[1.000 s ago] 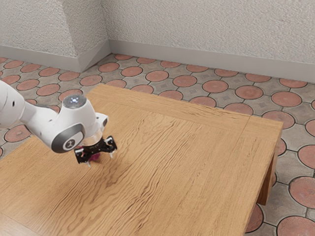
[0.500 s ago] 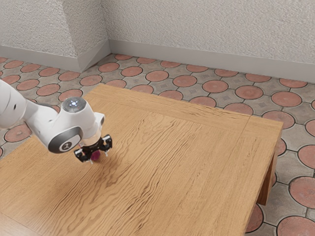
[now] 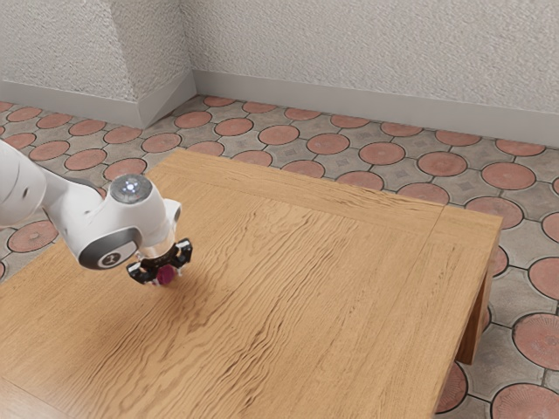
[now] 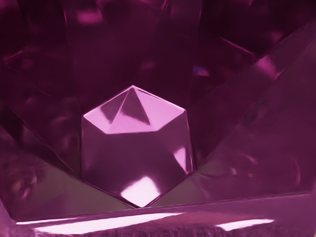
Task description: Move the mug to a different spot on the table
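- Arm [image 3: 35,196]: glossy white rounded shells.
- Wrist joint [image 3: 140,218]: grey cap [image 3: 106,251] at 7 o'clock, pale shining disc [image 3: 129,186] at 12.
- Black jaws, small white fittings.

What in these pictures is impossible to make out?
- Mug, exterior view: handle and shape mostly hidden under the tool, and too small.
- Wrist view: the mug's outline runs past every edge.
- Arm: base cut off at the exterior view's left edge.

Soft, even light brightened the table [image 3: 332,262], a faint shadow lay under the gripper [image 3: 162,276], and white glare streaked the glossy mug [image 4: 133,158].
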You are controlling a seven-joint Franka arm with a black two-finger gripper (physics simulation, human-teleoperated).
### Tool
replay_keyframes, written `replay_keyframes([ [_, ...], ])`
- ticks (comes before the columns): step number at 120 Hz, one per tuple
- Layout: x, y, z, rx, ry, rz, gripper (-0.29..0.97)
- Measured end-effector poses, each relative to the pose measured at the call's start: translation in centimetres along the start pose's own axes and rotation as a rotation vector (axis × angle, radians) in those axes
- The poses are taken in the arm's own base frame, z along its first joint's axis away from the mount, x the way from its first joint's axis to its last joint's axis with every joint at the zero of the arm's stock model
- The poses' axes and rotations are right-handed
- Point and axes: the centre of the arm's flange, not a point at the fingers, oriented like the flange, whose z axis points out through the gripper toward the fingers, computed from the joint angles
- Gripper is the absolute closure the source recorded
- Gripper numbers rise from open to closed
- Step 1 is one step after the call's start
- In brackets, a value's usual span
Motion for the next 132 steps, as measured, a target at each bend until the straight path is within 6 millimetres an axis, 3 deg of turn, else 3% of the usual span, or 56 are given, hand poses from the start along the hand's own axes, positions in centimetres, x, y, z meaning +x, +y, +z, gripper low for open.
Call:
replay_keyframes([
  [85,1.3,-0.6,-0.2,0.015,0.098,0.114,0.58],
  [116,0.3,1.1,-1.8,-0.015,0.157,0.232,0.63],
  [132,-1.7,3.1,-2.8,-0.077,0.171,0.311,0.66],
])
